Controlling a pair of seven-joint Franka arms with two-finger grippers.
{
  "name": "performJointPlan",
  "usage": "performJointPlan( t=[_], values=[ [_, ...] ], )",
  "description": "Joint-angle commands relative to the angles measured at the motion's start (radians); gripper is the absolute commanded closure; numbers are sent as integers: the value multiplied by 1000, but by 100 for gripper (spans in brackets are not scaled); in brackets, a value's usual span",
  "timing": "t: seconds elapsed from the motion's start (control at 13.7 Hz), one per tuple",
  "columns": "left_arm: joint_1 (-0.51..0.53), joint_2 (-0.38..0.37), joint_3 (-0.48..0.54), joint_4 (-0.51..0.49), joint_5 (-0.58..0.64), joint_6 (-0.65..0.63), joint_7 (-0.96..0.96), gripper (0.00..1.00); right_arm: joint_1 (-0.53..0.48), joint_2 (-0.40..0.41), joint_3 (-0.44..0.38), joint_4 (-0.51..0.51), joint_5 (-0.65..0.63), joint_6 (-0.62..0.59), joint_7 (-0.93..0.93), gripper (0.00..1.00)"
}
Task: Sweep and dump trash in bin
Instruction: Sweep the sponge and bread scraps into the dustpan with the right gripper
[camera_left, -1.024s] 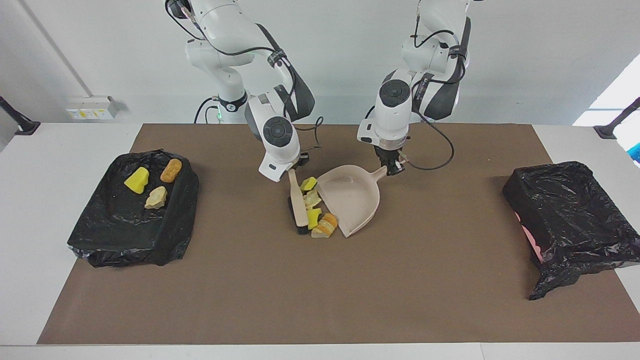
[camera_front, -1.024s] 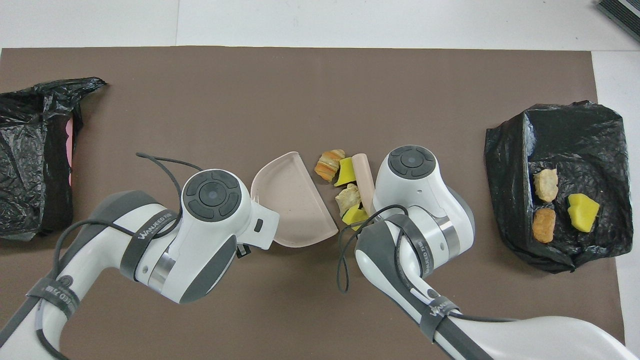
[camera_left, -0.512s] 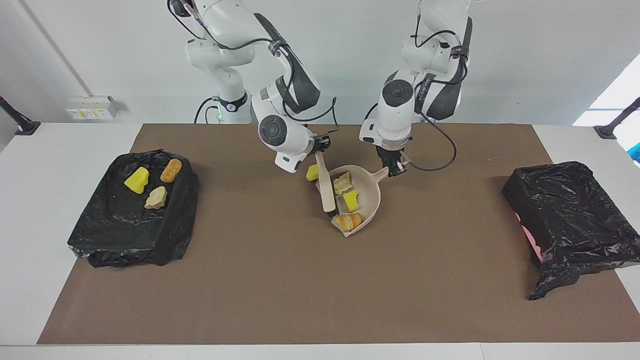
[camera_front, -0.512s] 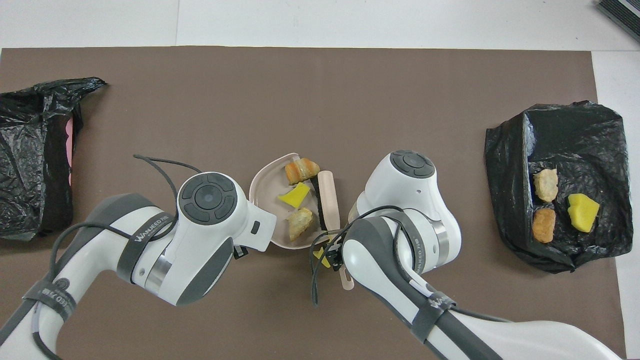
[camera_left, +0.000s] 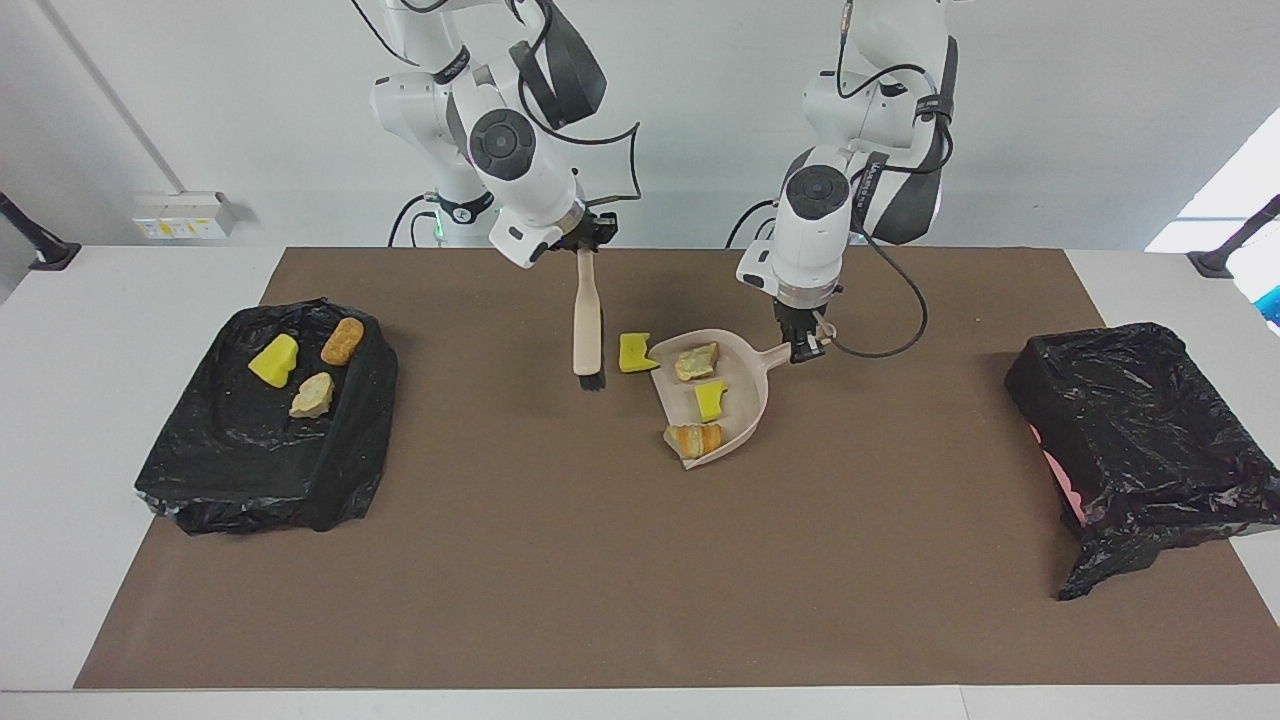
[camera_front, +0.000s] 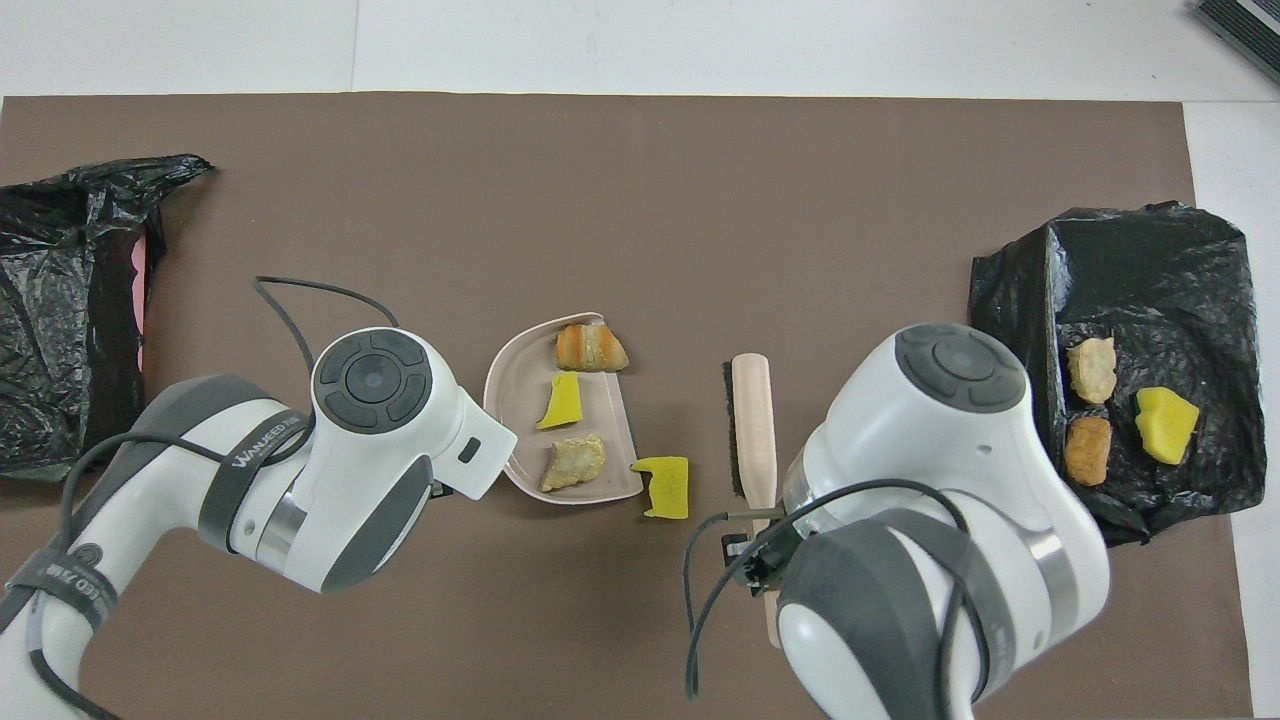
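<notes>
My left gripper (camera_left: 803, 345) is shut on the handle of the beige dustpan (camera_left: 745, 385), at the middle of the mat. Three trash scraps lie in the pan: a tan lump (camera_left: 695, 362), a yellow chunk (camera_left: 710, 400) and an orange-brown lump (camera_left: 695, 440). One more yellow chunk (camera_left: 635, 352) lies on the mat just outside the pan's mouth; it also shows in the overhead view (camera_front: 667, 487). My right gripper (camera_left: 587, 250) is shut on the brush (camera_left: 587, 325), which hangs bristles down over the mat beside that chunk. A black-bagged bin (camera_left: 1140, 440) stands at the left arm's end.
A second black-bagged box (camera_left: 265, 440) stands at the right arm's end. On it lie a yellow chunk (camera_left: 274, 361), an orange lump (camera_left: 342, 341) and a tan lump (camera_left: 313, 395). The brown mat (camera_left: 600, 580) covers most of the white table.
My right gripper swept three scraps into the pan, then lifted the brush out and drew it back toward the right arm's end. One yellow chunk stayed outside. The pan shifted slightly.
</notes>
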Motion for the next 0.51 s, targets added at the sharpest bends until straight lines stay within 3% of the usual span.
performJointPlan(
  t=[0.0, 0.44],
  values=[
    [16, -34, -3, -17, 46, -15, 87, 100, 35, -80, 9, -193, -79, 89, 7, 100],
    [7, -98, -4, -124, 81, 17, 87, 100, 139, 104, 11, -204, -21, 301, 79, 100]
  ],
)
